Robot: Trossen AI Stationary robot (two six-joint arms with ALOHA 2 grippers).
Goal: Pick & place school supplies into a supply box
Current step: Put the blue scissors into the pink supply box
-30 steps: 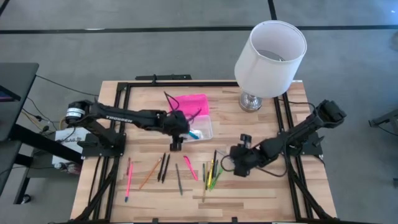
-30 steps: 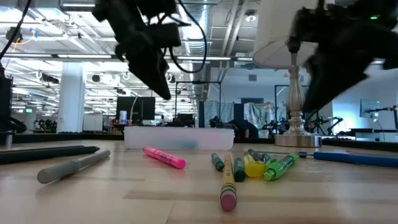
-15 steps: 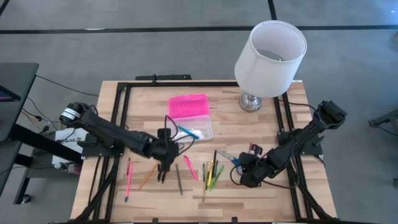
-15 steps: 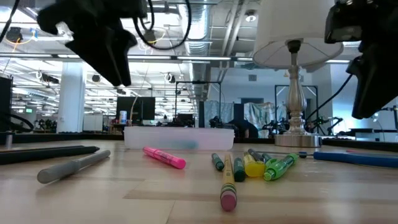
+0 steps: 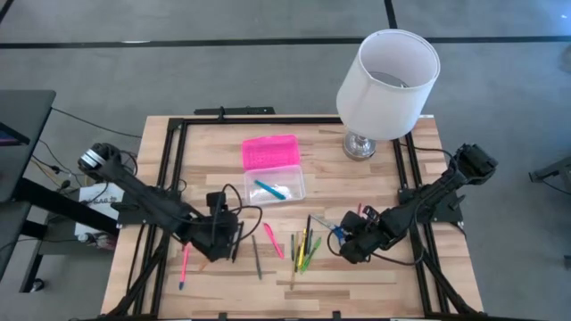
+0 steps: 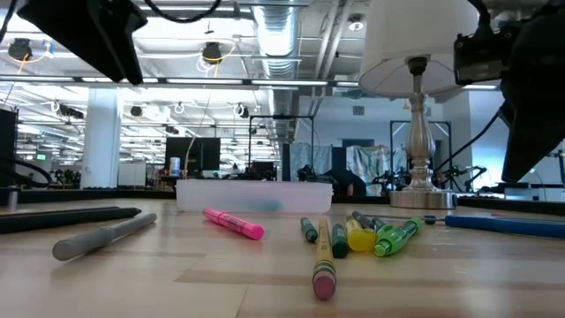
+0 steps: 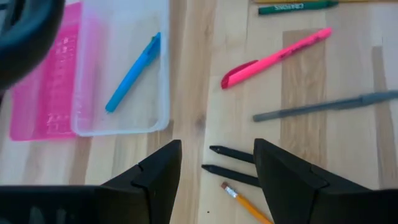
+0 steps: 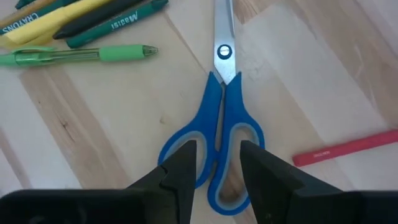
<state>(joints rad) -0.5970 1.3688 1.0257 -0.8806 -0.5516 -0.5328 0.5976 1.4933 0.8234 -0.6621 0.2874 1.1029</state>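
The supply box's clear base (image 5: 277, 185) lies on the table with a blue pen (image 7: 134, 71) inside, and its pink lid (image 5: 269, 150) lies open on the far side. My left gripper (image 7: 217, 165) hangs open above two black pens (image 7: 233, 165), near an orange pencil (image 7: 245, 202). A pink highlighter (image 5: 272, 241), a grey pen (image 5: 256, 259) and a bunch of green and yellow crayons and pens (image 5: 303, 250) lie toward the near edge. My right gripper (image 8: 217, 168) stands open over the blue handles of the scissors (image 8: 217, 137), which lie flat on the table.
A white lamp (image 5: 388, 80) stands at the table's far right on its metal foot (image 5: 359, 145). A pink pen (image 5: 185, 260) lies near the left edge and a red pen (image 8: 348, 149) beside the scissors. Black rails (image 5: 169, 160) frame the table.
My left gripper has left the box and swung toward the table's near left, tipping and turning as it went, and now hangs over the black pens. My right gripper has rolled about its wrist and stayed nearly in place by the scissors.
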